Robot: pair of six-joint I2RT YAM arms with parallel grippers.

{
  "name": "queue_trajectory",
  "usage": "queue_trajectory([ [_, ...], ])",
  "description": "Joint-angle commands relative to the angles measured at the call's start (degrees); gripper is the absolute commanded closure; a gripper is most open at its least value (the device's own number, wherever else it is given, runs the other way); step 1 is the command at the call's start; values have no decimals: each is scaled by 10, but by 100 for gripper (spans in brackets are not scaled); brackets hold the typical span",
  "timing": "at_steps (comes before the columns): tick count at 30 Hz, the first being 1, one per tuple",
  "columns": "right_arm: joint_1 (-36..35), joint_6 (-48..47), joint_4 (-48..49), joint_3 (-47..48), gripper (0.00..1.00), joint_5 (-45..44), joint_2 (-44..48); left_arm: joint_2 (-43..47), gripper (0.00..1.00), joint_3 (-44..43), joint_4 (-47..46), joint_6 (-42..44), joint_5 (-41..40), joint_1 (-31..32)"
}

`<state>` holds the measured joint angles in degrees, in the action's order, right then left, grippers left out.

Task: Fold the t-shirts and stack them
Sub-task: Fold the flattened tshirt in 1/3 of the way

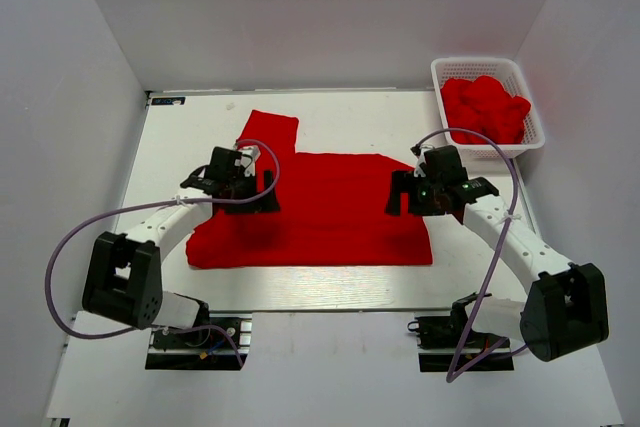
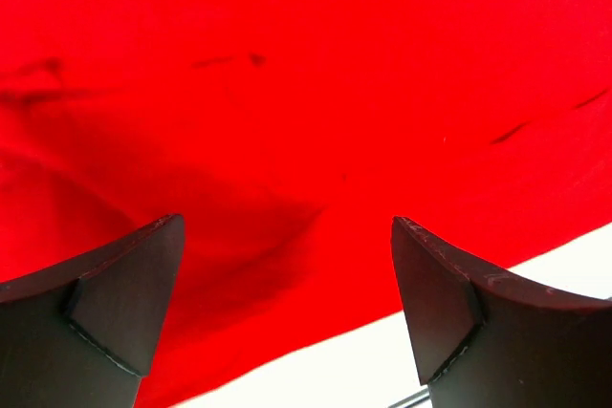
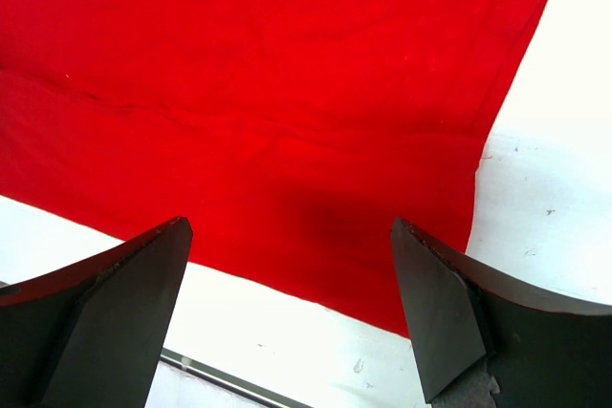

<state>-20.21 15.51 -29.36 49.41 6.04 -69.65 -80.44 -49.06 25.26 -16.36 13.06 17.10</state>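
left gripper [image 2: 287,226]: jaws stand wide apart with nothing between them, poised low over red cloth. a shadowed fold lies under the gap, and a strip of white surface shows past the cloth's edge on the right of the left wrist view. right gripper [image 3: 292,226]: jaws likewise spread and empty, hanging over a corner of the same cloth, with its shadow falling on the fabric just inside the edge. neither gripper's fingertips touch the cloth.

spread t-shirt [image 1: 330,212]: plain bright red, lying flat on the table [image 1: 380,112] between the two arms. the body is roughly rectangular, with one part projecting toward the far left. the left gripper is over its left portion and the right gripper at its right edge. faint creases cross the cloth.

basket [image 1: 480,64]: white plastic lattice, at the far right, well apart from the spread shirt. it holds crumpled t-shirts [image 1: 485,107] of the same red, heaped to the rim.
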Motion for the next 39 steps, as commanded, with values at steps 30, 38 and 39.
queue_trajectory([
  [30, 3, -8, 10, 2, 10, -12, 4, -81, 1, 27, -164, -19, -137, -7],
  [38, 4, -5, 12, 2, 10, -15, 2, -116, 1, -14, -185, -19, -167, -7],
  [39, 2, -5, 14, 2, 10, -17, 1, -123, 1, -14, -191, -19, -172, -7],
])
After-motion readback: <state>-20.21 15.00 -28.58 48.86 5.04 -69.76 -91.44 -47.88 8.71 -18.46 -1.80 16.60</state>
